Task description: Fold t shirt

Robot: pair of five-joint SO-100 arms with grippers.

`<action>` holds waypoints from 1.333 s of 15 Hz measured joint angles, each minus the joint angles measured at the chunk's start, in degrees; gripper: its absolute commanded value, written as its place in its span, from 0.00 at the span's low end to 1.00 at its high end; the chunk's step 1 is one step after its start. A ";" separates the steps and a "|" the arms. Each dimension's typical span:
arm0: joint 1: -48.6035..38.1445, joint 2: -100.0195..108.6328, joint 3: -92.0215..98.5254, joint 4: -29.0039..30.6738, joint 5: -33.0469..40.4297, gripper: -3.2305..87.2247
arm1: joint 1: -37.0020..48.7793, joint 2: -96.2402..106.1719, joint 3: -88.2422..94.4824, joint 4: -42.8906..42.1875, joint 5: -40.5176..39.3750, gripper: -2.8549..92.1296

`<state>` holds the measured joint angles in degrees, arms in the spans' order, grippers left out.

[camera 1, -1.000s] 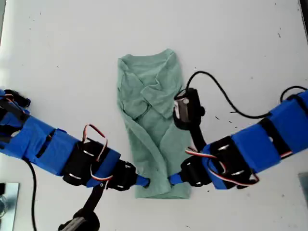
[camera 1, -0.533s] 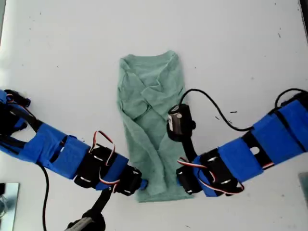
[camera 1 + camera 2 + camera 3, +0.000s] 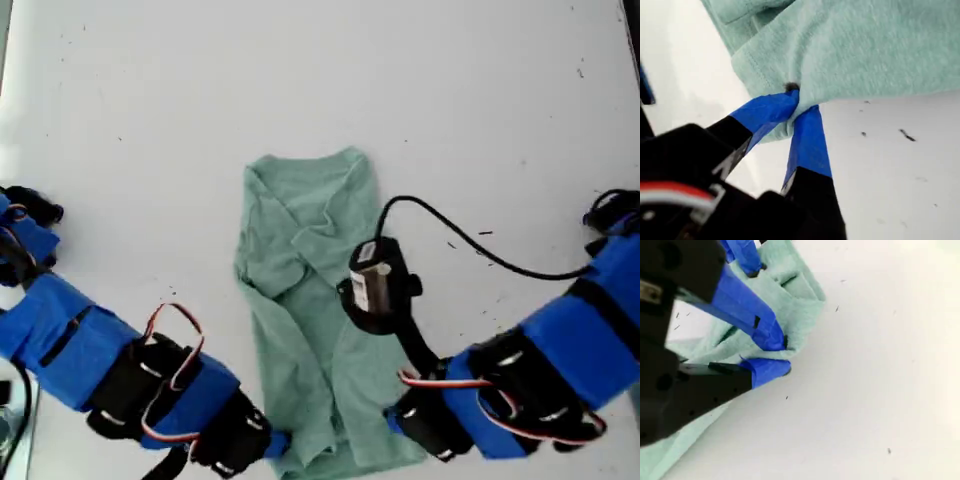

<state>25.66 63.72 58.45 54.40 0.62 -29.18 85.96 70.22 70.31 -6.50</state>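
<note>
The t shirt (image 3: pixel 300 290) is pale green and lies folded into a long narrow strip on the white table (image 3: pixel 480 110), its neck end away from the arms. My first gripper (image 3: pixel 280 445) comes in from the exterior view's left and is shut on the hem corner (image 3: pixel 797 102). My second gripper (image 3: pixel 392 425) comes in from the exterior view's right and pinches the opposite hem corner (image 3: pixel 786 356). The t shirt (image 3: pixel 790 295) runs under its camera. The hem is bunched between the two grippers.
A black wrist camera (image 3: pixel 375 285) with its cable (image 3: pixel 470 240) hangs over the shirt's middle. A metal object (image 3: pixel 10 420) sits at the exterior view's lower left edge. Bare white table surrounds the shirt.
Both grippers have pulled back toward the exterior view's bottom edge, dragging the shirt with them by its hem. The shirt's neck end has slid the same way.
</note>
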 measured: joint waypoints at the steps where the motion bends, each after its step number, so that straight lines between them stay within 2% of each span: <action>1: 0.88 0.09 0.00 -1.23 -0.18 0.03 | -0.88 -0.09 0.00 -0.88 0.00 0.03; 5: 1.32 3.43 0.18 -0.53 -1.41 0.03 | 0.09 2.72 0.00 -0.44 -3.43 0.03; 7: -0.97 9.32 1.85 4.04 0.44 0.03 | 7.03 8.09 1.14 2.11 -9.93 0.03; 9: -9.23 15.47 4.31 10.55 5.19 0.03 | 18.19 13.97 2.99 4.31 -19.34 0.03; 11: -19.51 20.83 8.70 13.18 10.37 0.03 | 30.15 14.85 3.08 5.01 -27.77 0.03; 13: -27.60 23.29 9.93 15.29 13.54 0.04 | 36.83 14.85 3.08 5.01 -31.90 0.03; 14: -29.62 24.87 10.72 15.82 14.41 0.25 | 37.88 14.85 3.08 5.01 -32.87 0.20; 15: -30.59 26.98 11.95 15.82 15.47 0.34 | 38.94 14.94 3.08 5.01 -33.75 0.54; 16: -32.34 30.85 14.59 15.91 17.05 0.35 | 41.13 15.29 3.08 5.19 -35.07 0.66; 18: -40.34 43.77 24.87 15.47 18.37 0.35 | 49.31 19.51 5.19 5.45 -39.29 0.58; 20: -51.06 63.28 44.65 12.22 18.72 0.34 | 58.80 32.78 16.70 4.48 -39.20 0.51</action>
<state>-25.40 127.00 103.10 66.62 19.34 29.62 118.74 86.92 74.79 -45.70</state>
